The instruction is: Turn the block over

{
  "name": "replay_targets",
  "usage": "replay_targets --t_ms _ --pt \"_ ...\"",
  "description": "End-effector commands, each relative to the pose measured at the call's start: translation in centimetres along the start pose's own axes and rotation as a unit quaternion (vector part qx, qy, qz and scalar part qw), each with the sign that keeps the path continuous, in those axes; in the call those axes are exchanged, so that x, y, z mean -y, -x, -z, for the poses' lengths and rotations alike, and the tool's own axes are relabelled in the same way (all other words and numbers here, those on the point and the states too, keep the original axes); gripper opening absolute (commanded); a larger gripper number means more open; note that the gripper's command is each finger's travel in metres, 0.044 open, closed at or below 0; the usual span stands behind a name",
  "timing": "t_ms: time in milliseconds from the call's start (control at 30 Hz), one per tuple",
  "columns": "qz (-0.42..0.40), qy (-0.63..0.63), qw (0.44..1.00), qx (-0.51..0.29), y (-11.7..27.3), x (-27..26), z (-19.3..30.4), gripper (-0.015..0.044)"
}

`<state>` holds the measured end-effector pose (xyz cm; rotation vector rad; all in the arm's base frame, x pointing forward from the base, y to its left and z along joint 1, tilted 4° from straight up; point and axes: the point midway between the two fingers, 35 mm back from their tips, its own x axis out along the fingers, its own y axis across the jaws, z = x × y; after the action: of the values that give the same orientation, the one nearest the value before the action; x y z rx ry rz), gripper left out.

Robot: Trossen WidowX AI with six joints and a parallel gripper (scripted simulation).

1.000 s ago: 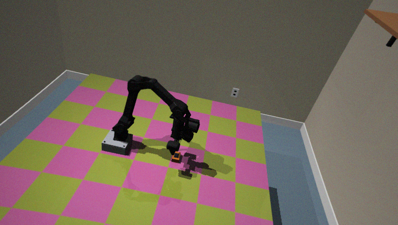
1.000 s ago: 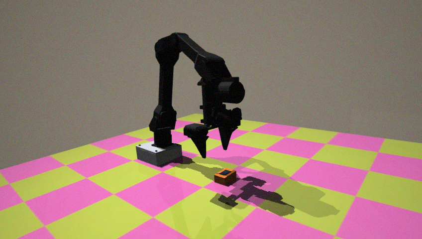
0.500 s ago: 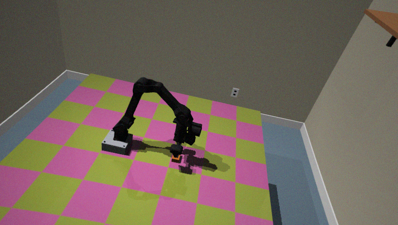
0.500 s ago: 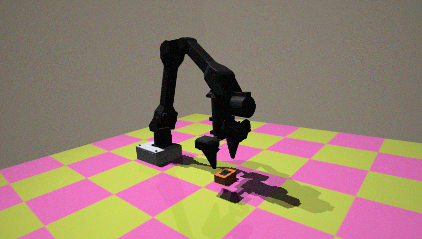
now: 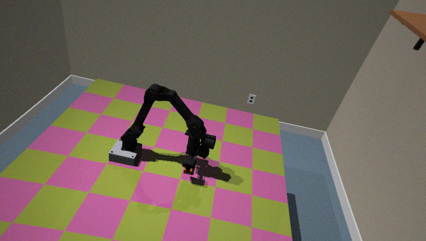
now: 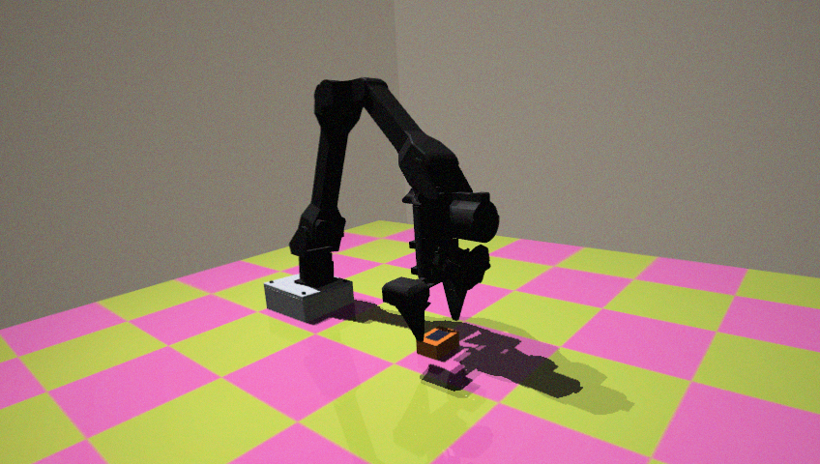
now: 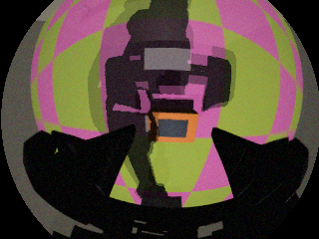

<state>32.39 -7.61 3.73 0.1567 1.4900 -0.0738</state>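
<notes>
The desk (image 6: 190, 350) is a glossy checkerboard of pink and yellow-green squares, bordered in the top view by a blue-grey strip (image 5: 304, 167) along its left and right edges. Two things sit directly on it. The arm's grey base block (image 6: 307, 298) stands on the near-left part of the pattern, straddling pink and green squares. The orange block (image 6: 438, 342) rests flat a little way off, on a pink square close to a seam with green, its dark blue marked face turned up. Dark shadows of the arm spread over the squares beside and beyond the block, and faint reflections show in the surface.
</notes>
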Motion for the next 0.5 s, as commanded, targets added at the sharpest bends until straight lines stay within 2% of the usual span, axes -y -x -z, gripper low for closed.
replay_targets --t_ms 0,400,467 --pt "-0.003 -0.003 1.0 -0.007 -1.0 -0.1 0.4 0.044" --pt "-0.003 -0.003 1.0 -0.007 -2.7 -0.1 0.5 0.044" --pt "-0.003 -0.003 1.0 -0.007 -2.7 -0.1 0.5 0.0387"
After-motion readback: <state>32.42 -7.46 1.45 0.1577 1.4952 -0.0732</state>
